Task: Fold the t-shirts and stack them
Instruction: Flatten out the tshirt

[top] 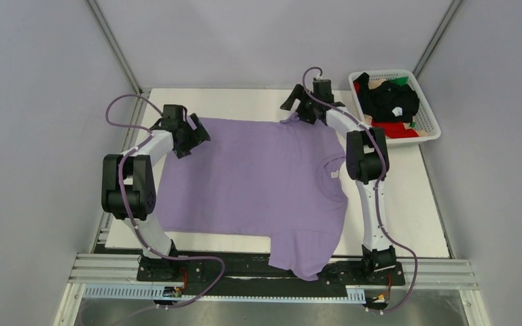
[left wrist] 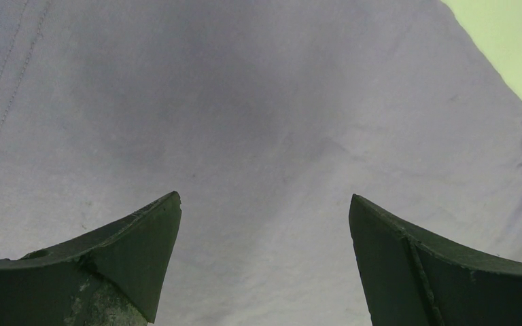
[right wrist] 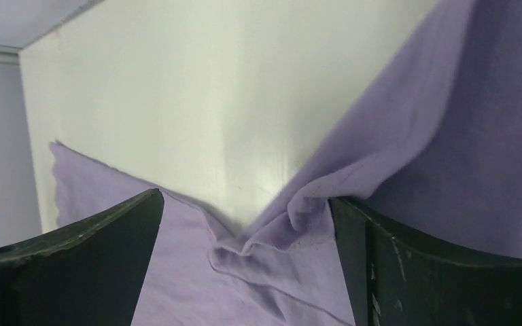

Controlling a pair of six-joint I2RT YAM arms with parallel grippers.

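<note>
Item: fold-and-stack job, judged to be at its opening stage, with no fold showing and no stack begun. At ten o'clock of the cloth, the left gripper [top: 194,139] is hovering over the hem corner; in its wrist view the left gripper [left wrist: 265,200] is standing released, with smooth cloth passing beneath and nothing pinched. At centre, the lavender t-shirt [top: 258,183] is lying spread face-up on the white tabletop [top: 408,217], hem pointing to nine o'clock and collar to three o'clock, the white neck label [top: 334,174] showing. The body is looking mostly flat. The near sleeve [top: 306,261] is hanging over the tabletop edge at six o'clock. At one o'clock of the cloth, the right gripper [top: 298,109] is sitting at the far sleeve; in its wrist view the right gripper [right wrist: 245,197] is gaping, with a puckered ridge of sleeve cloth lying between the fingers but not clamped. At two o'clock of the tabletop, the white basket [top: 429,122] is holding the other t-shirts [top: 394,102], black on top with red, beige and green peeking out, all unfolded and, by this reckoning, all awaiting their turn.
</note>
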